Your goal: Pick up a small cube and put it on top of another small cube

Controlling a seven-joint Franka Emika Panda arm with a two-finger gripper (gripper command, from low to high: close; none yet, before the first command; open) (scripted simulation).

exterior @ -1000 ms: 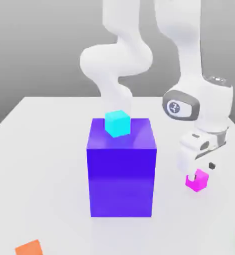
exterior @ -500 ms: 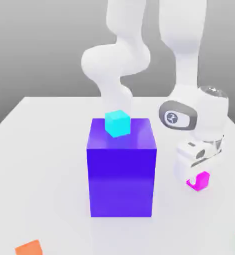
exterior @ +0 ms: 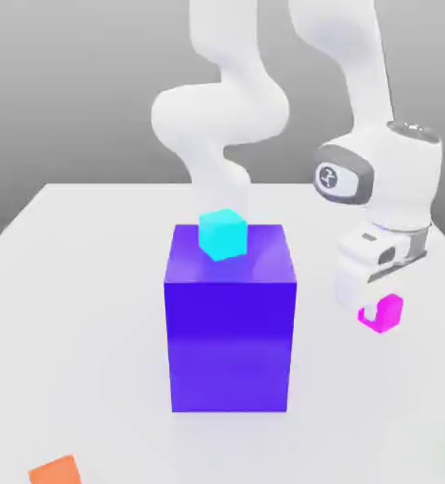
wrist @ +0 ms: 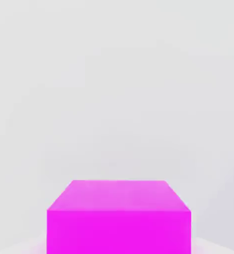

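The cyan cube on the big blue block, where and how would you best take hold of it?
Judging by its pose, grip the cyan cube by two opposite upright faces, coming straight down from above. It sits free on the flat top of the blue block, near the middle, so nothing crowds its sides and its flat parallel faces suit two fingers.

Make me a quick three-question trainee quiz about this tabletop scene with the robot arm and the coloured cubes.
1. True or false: the magenta cube is resting on the table.
2. What sits on top of the big blue block? A) a green cube B) a cyan cube C) nothing
3. Fill in: the end effector is shut on the ____ cube.

Key:
1. False: it hangs in the end effector, clear of the table.
2. B: the cyan cube rests on the block's top.
3. Magenta.
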